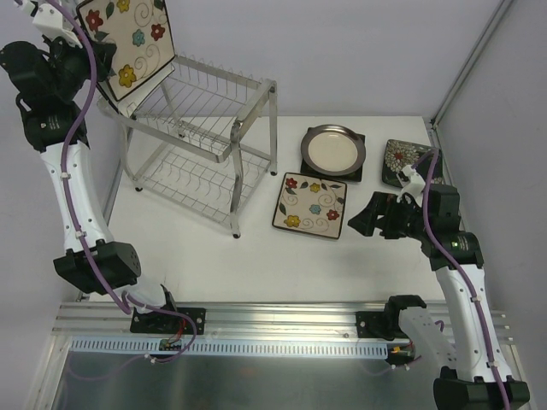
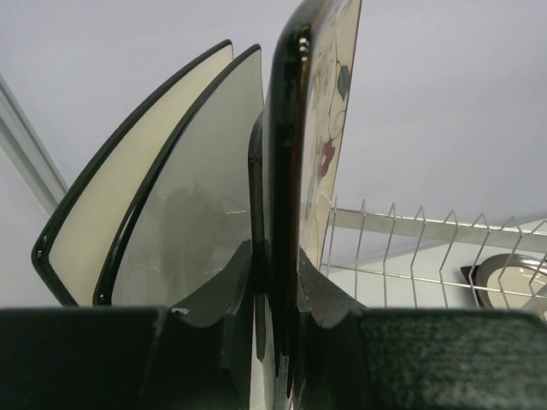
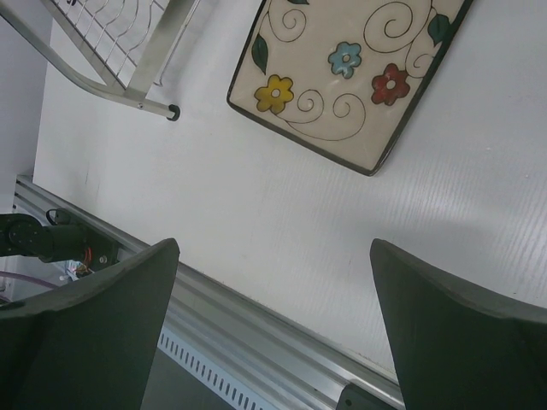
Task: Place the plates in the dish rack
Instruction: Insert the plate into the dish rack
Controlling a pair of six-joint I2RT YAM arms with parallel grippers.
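The left hand (image 2: 278, 286) is shut tight on the edge of a cream flower plate (image 1: 128, 43). It holds the plate up high and tilted, over the left end of the dish rack (image 1: 201, 128). The rack stands at the far left corner of the table (image 1: 256, 256).

Two black-rimmed plates (image 2: 162, 188) show just beside the held plate. I cannot tell what they stand on.

The right hand (image 1: 369, 215) hangs over the right side of the table with its fingers wide apart, holding nothing. A second flower plate (image 1: 310, 205) lies flat just beside it.

Near the far edge, a round plate (image 1: 332, 149) sits on a dark square plate (image 1: 353, 174). A dark plate with white blooms (image 1: 397, 158) lies by the far right corner.
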